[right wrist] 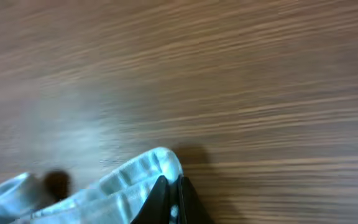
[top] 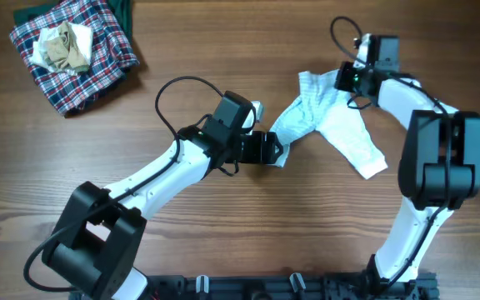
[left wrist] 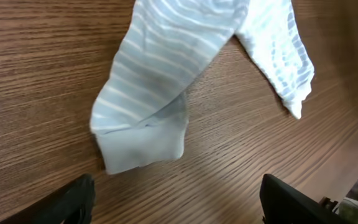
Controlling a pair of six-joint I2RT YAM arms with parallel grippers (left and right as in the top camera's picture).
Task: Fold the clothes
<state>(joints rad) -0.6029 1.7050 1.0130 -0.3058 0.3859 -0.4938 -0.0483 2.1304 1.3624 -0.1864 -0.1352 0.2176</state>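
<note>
Lying limp on the wood-grain table (top: 223, 233), the striped pants (top: 332, 117) are soft, pale blue-white fabric with fine stripes and two short legs splayed apart. The right claw (top: 346, 79) is clenched, its dark fingertips (right wrist: 160, 200) pinching the rolled edge of the waist end. The left claw (left wrist: 179, 205) is spread wide and grips nothing. One leg's plain, smooth hem lies flat just ahead of it, not touching either finger. Well behind the left claw, a crumpled red, navy and white plaid cloth (top: 98, 62) carries a small wrinkled beige cloth (top: 65, 46).
</note>
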